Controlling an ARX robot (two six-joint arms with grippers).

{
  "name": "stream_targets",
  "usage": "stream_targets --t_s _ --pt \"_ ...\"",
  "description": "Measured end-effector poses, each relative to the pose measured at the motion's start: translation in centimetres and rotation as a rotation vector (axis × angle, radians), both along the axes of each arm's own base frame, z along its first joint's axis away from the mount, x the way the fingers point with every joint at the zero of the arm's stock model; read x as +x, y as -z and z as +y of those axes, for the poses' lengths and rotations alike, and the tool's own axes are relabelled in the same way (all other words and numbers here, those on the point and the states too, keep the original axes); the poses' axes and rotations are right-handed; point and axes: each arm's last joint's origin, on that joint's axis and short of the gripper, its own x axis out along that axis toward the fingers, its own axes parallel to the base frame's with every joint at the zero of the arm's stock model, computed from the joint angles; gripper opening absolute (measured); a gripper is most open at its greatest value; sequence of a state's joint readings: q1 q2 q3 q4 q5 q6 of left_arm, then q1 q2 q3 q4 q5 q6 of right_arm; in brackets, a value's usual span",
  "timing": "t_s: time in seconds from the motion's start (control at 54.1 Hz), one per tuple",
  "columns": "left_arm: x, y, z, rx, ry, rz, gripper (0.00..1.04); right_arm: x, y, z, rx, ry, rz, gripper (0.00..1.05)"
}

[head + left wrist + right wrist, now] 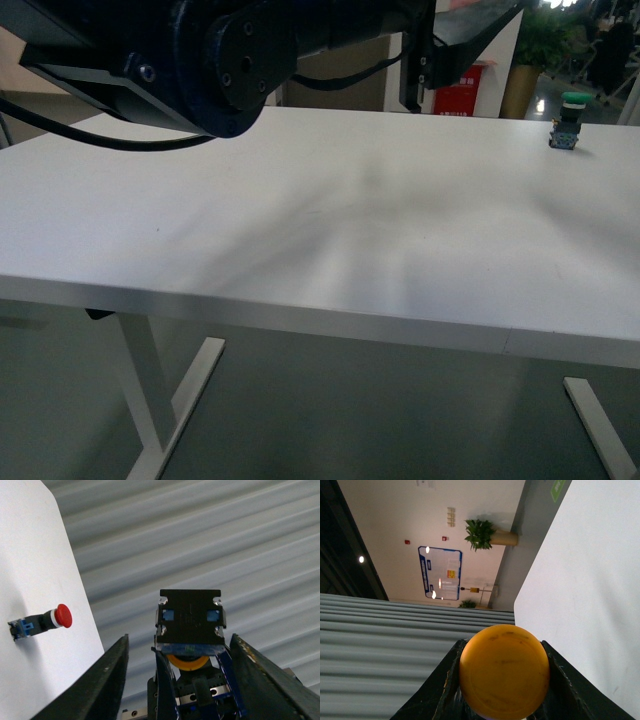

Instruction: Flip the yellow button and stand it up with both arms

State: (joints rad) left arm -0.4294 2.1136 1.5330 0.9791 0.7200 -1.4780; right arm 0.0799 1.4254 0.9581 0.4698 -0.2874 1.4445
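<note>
The yellow button's cap (504,672) fills the space between my right gripper's (502,647) fingers, which are shut on it, held in the air off the table's edge. In the left wrist view the same button shows end-on: its dark, blue-cornered contact block (190,617) faces the camera and the yellow cap (189,662) sits behind it, clamped by the right gripper's blue-edged fingers (165,680). My left gripper (180,639) is open, its two black fingers (112,680) standing either side of the block without touching it. In the front view the button is hidden; only the black arms (230,60) show at the top.
A green-capped button (570,120) stands upright at the far right of the white table (320,230). A red-capped button (40,622) stands upright on the table near its edge. Grey ribbed shutter and a potted plant (480,532) lie beyond the table.
</note>
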Motion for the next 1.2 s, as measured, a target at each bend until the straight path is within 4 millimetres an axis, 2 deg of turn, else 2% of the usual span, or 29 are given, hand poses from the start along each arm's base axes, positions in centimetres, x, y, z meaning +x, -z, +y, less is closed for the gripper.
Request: stream_targets --t_s 0.074,0.166,0.222,0.259,0.314,0.407,0.536,0.592,0.647,0.703,0.832,0.962,1.036,1.202 --pt "-0.5 -0.1 2.1 0.06 -0.046 0.001 0.8 -0.1 0.4 -0.4 -0.004 0.013 0.008 0.37" --pt "-1.9 -1.3 6.0 0.228 -0.204 -0.015 1.0 -0.3 1.0 -0.8 -0.023 0.025 0.025 0.37" --pt "-2.8 -2.8 8.7 0.397 -0.391 -0.054 0.98 -0.5 1.1 -1.1 -0.036 0.028 0.028 0.37" --pt "-3.9 -3.6 10.6 0.569 -0.531 -0.105 0.99 -0.6 1.1 -1.2 -0.042 0.025 0.025 0.37" --pt "-5.3 -4.0 12.7 0.756 -0.649 -0.16 0.99 -0.8 1.0 -1.3 -0.045 0.024 0.017 0.37" --pt "-8.8 -4.2 16.7 1.153 -0.85 -0.359 0.99 -0.9 0.7 -1.7 -0.052 0.036 0.006 0.37" --pt "-12.0 -3.6 19.3 1.495 -0.942 -0.554 0.99 -0.9 0.7 -1.9 -0.059 0.036 0.003 0.37" --pt "-13.3 -3.2 20.3 1.589 -0.97 -0.61 0.98 -1.0 0.7 -2.0 -0.061 0.035 0.002 0.37" --pt "-15.0 -2.4 21.2 1.515 -1.084 -0.65 0.88 -1.0 0.6 -2.1 -0.062 0.037 -0.001 0.37" --pt "-17.7 -0.5 21.6 1.365 -1.196 -0.614 0.73 -1.0 0.6 -2.1 -0.067 0.039 -0.004 0.37" --pt "-22.3 4.2 21.6 1.246 -1.214 -0.533 0.45 -1.1 0.5 -2.2 -0.074 0.038 -0.009 0.37" --pt "-24.2 6.9 21.6 1.246 -1.19 -0.487 0.2 -1.3 0.3 -2.2 -0.082 0.037 -0.012 0.37" --pt "-25.1 7.6 21.6 1.238 -1.194 -0.487 0.04 -1.4 0.2 -2.2 -0.087 0.037 -0.012 0.37" --pt "-26.4 8.5 21.6 1.225 -1.202 -0.489 0.04 -1.6 0.1 -2.3 -0.098 0.036 -0.013 0.37"
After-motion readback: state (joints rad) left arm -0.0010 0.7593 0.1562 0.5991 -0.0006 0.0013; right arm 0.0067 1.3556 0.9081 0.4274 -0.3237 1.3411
